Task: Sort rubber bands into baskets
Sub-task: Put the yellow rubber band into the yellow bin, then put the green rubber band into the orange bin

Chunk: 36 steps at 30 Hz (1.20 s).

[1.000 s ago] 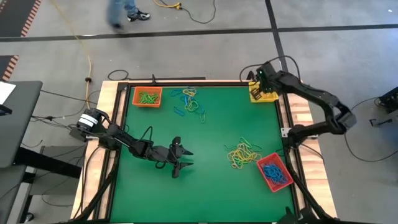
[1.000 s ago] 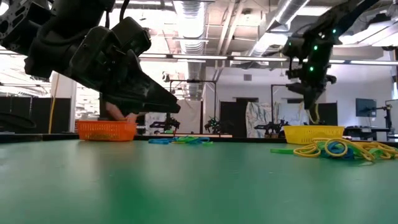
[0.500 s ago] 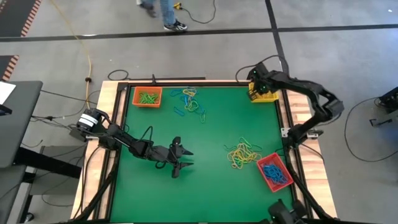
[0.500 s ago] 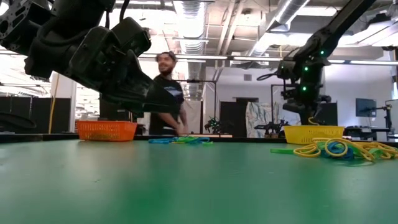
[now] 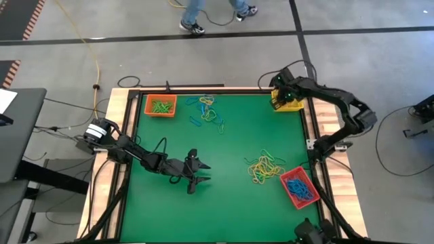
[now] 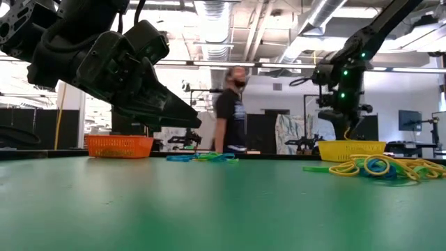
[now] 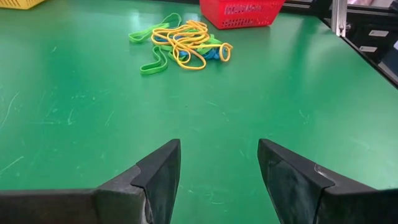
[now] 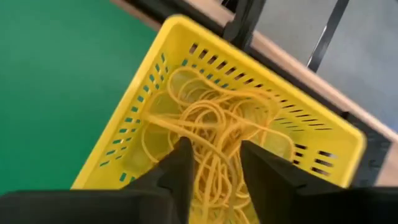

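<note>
Rubber bands lie in several places on the green surface (image 5: 224,159). A mixed tangle of blue, yellow and green ones (image 5: 206,110) sits near the far edge, just beside the orange basket (image 5: 161,106), which holds green bands. A second heap, mostly yellow with some green and blue (image 5: 265,167), lies close to the red basket (image 5: 299,188) at the near right corner; that basket holds blue bands. The yellow basket (image 5: 287,104) stands at the far right corner, and the right wrist view shows a loose pile of yellow bands (image 8: 214,143) inside it.

The right hand (image 5: 285,95) hangs directly over the yellow basket, its fingers (image 8: 180,168) parted with a gap between them and nothing gripped; the yellow bands show through the gap, lying in the basket below. In the low view this hand (image 6: 341,104) sits just above the basket's rim (image 6: 350,148).

The left hand (image 5: 196,173) waits over the near left part of the surface, well apart from every heap. Its fingers (image 7: 158,177) are half open and empty, with bare green between them, and the yellow-heavy heap (image 7: 180,46) and red basket (image 7: 239,12) lie farther off ahead of it.

A person (image 6: 230,108) stands in the room beyond the surface; from above, only their legs and shoes (image 5: 217,13) show on the floor.
</note>
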Motion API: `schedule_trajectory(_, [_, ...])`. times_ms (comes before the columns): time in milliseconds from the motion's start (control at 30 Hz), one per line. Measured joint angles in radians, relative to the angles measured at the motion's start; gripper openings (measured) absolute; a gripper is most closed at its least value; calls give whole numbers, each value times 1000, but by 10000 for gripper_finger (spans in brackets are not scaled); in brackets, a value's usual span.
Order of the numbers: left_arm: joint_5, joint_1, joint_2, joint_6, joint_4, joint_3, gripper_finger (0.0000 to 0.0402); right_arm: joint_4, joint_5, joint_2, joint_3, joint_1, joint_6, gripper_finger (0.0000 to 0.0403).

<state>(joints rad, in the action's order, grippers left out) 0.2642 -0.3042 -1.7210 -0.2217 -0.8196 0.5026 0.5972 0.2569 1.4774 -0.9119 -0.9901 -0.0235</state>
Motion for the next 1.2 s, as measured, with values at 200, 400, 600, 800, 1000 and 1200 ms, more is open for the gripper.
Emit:
schedule_trajectory(200, [0, 0, 0, 0, 0, 0, 203, 38, 2, -116, 0, 0, 8, 214])
schedule_trajectory(400, [0, 0, 0, 0, 0, 0, 203, 55, 0, -199, 0, -1, 28, 220])
schedule_trajectory(600, [0, -1, 0, -5, -1, 0, 203, 73, -20, -226, 0, 2, 57, 220])
schedule_trajectory(800, [0, -5, 0, -4, -1, 0, 203, 152, -129, -230, 0, 42, 59, 221])
schedule_trajectory(1000, [0, -4, 0, 0, -1, 0, 203, 208, -233, -230, 0, 184, 53, 221])
schedule_trajectory(1200, [0, -4, 0, 11, -1, 0, 203, 140, -235, -230, 0, 397, 98, 221])
